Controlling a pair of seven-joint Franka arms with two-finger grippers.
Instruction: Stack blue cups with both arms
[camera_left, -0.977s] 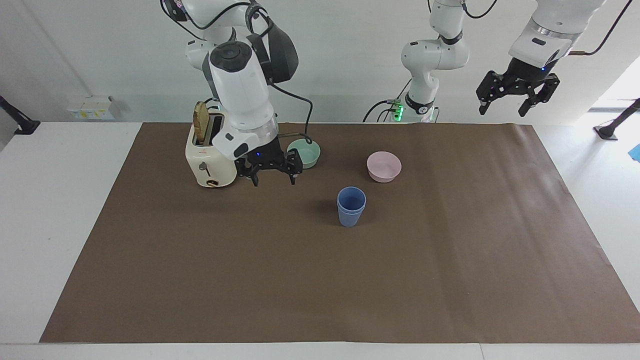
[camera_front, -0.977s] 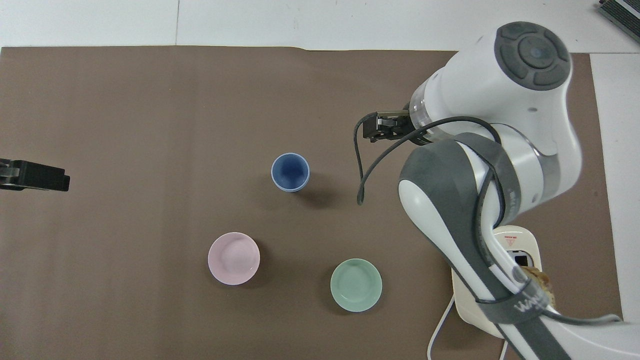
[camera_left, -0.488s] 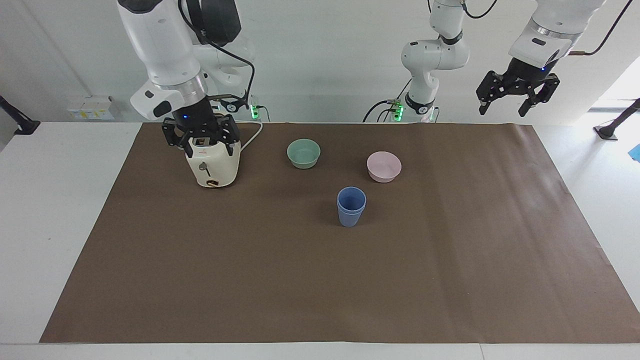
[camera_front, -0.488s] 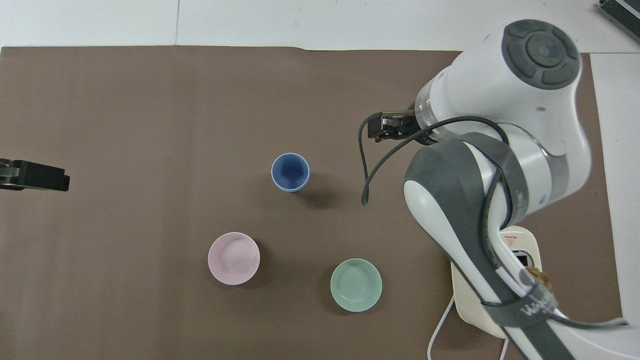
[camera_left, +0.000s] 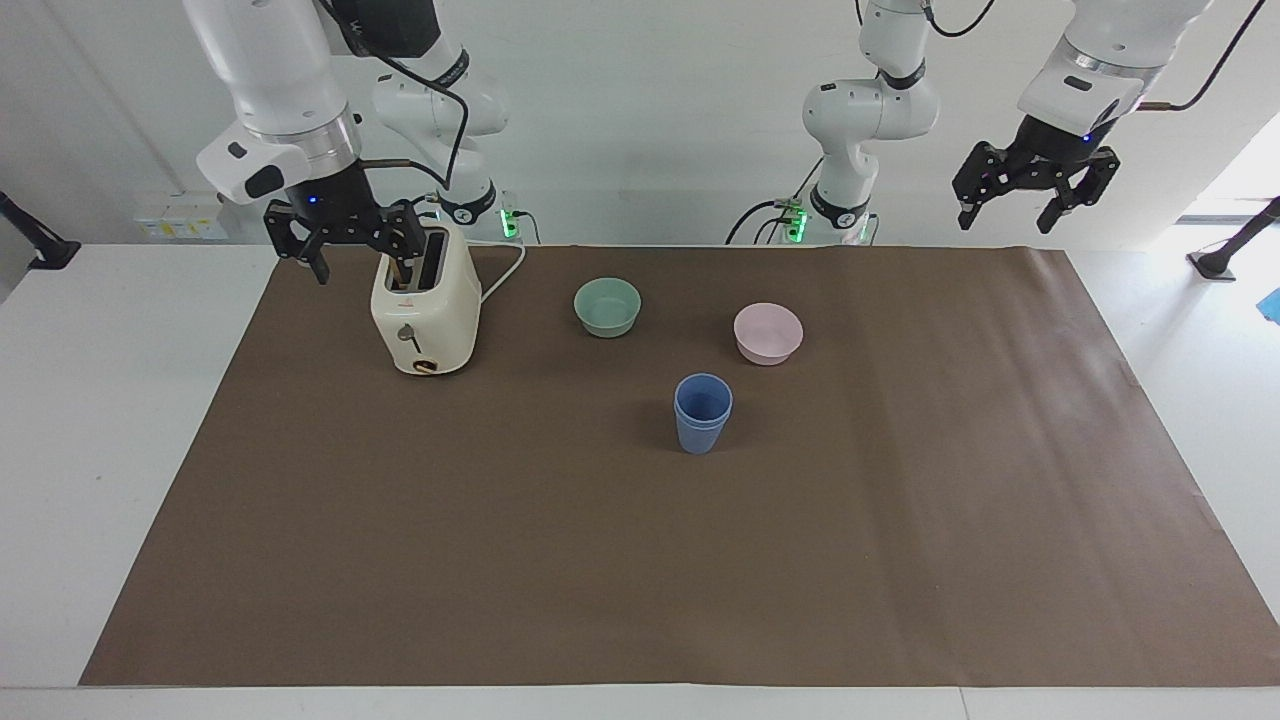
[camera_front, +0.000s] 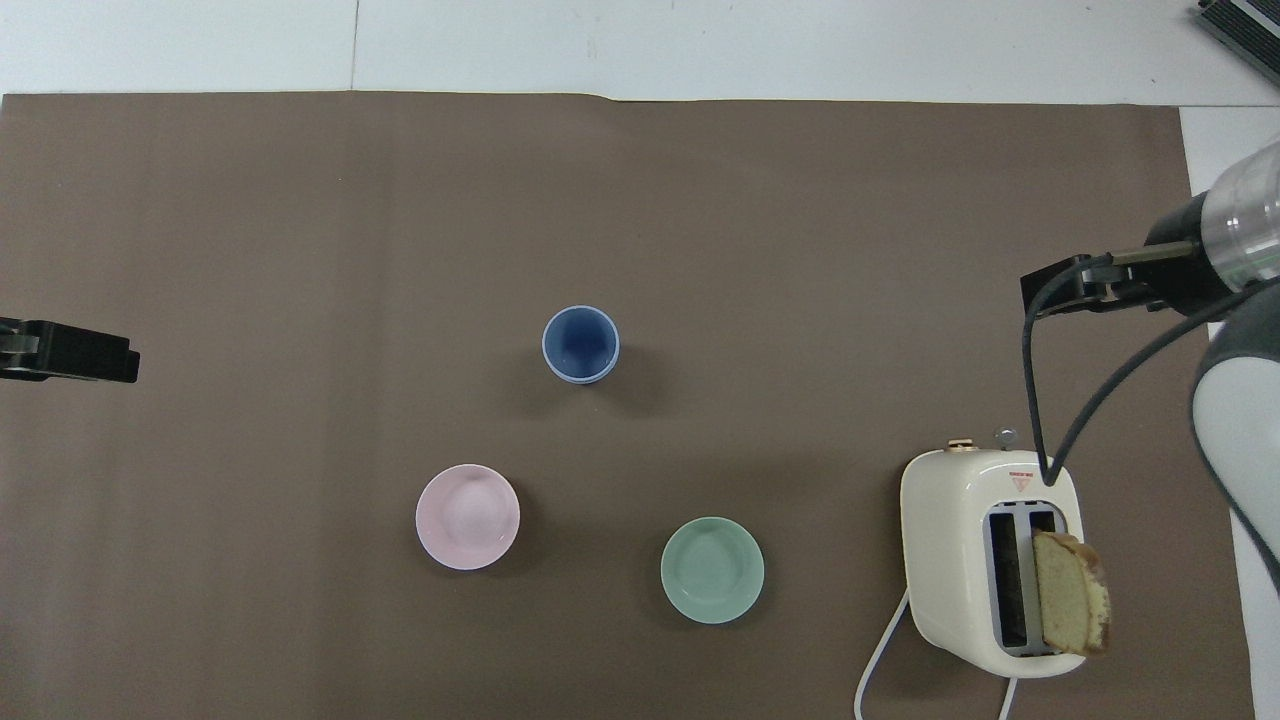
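Note:
The blue cups (camera_left: 703, 412) stand upright in the middle of the brown mat, one nested inside the other, with two rims showing. In the overhead view the blue cups (camera_front: 580, 343) stand alone with no gripper near them. My right gripper (camera_left: 362, 262) hangs open in the air over the mat near the toaster, holding nothing; in the overhead view the right gripper (camera_front: 1072, 288) shows at the mat's edge. My left gripper (camera_left: 1005, 222) waits raised and open over the left arm's end of the table, and only the tip of the left gripper (camera_front: 70, 352) shows from above.
A cream toaster (camera_left: 425, 320) with a bread slice (camera_front: 1070, 600) in one slot stands toward the right arm's end. A mint-green bowl (camera_left: 607, 305) and a pink bowl (camera_left: 768, 332) sit nearer to the robots than the cups.
The right arm has lifted away from above the mat beside the blue cups and swung up toward its own end. The left arm and the cups have not moved.

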